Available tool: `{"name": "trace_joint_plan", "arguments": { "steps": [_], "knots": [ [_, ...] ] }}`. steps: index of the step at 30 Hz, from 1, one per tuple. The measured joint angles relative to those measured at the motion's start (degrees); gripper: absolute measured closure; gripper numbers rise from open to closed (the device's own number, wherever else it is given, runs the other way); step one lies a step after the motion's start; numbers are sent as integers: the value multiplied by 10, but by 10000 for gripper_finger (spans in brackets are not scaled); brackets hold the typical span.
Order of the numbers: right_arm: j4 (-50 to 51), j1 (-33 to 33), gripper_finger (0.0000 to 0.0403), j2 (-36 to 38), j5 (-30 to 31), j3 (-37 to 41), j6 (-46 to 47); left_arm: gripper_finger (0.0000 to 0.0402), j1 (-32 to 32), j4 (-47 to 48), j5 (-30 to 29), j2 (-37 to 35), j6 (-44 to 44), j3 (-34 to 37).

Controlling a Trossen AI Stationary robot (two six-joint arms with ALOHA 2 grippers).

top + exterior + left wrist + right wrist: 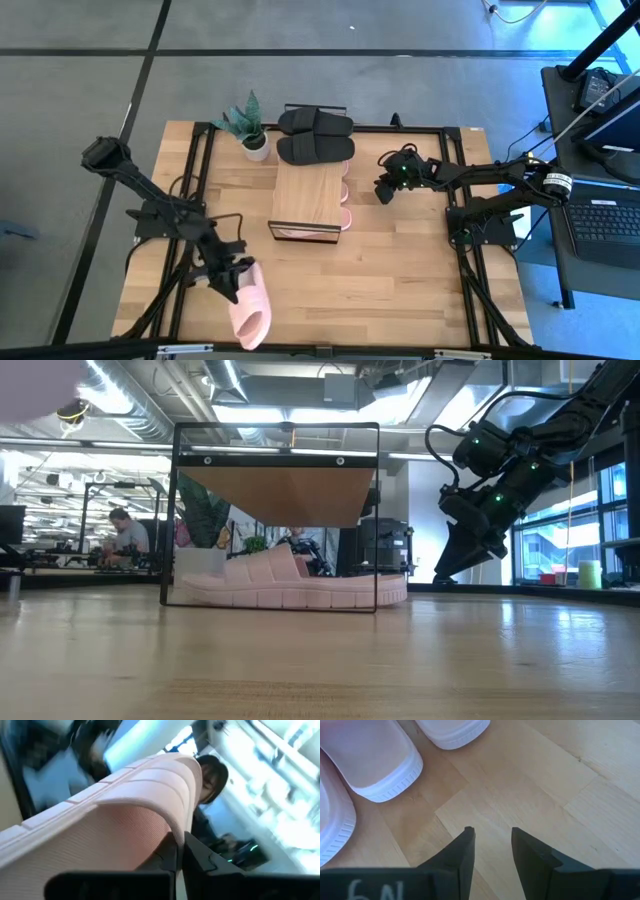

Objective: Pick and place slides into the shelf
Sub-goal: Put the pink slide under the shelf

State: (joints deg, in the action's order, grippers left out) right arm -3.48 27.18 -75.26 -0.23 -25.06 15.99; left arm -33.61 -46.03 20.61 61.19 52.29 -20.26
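The shelf (308, 200) stands mid-table, with pink slides (290, 585) lying on the table under its board; their ends (346, 206) stick out on the right. A black pair of slides (315, 135) lies on the shelf's board at the far end. Another pink slide (250, 312) is at the near left, and my left gripper (238, 280) is shut on it. My right gripper (492, 845) hovers open to the right of the shelf, pointing down at bare wood beside the pink ends (375, 760). My left gripper pinches a thin curved pink wall of the slide (172, 827) between its two shut fingers; by the look it is the strap's edge. The fingers reach in about level, from the table's left. The slide stretches from the fingers toward the near edge and appears lifted off the table.
A small potted plant (252, 135) stands left of the black slides. A black frame rail (200, 180) runs around the tabletop. Bare wood lies in front of the shelf (380, 290). People and desks show in the room beyond the table.
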Motion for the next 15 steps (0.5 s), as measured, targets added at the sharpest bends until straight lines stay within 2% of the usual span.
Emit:
{"name": "trace_joint_plan", "arguments": {
  "steps": [4,7,10,13,15],
  "knots": [
    [0,0,273,0,-8,0,3,400,5,13,-4,0,-197,-42],
    [0,0,273,0,-56,-2,4,400,20,55,12,0,-287,-80],
    [-1,0,273,0,-136,-15,5,400,42,178,43,0,-336,-132],
    [-1,0,273,0,-216,-34,25,400,67,363,45,8,-389,-198],
    [1,0,273,0,-260,-52,48,400,81,450,47,23,-432,-242]
  ]
}}
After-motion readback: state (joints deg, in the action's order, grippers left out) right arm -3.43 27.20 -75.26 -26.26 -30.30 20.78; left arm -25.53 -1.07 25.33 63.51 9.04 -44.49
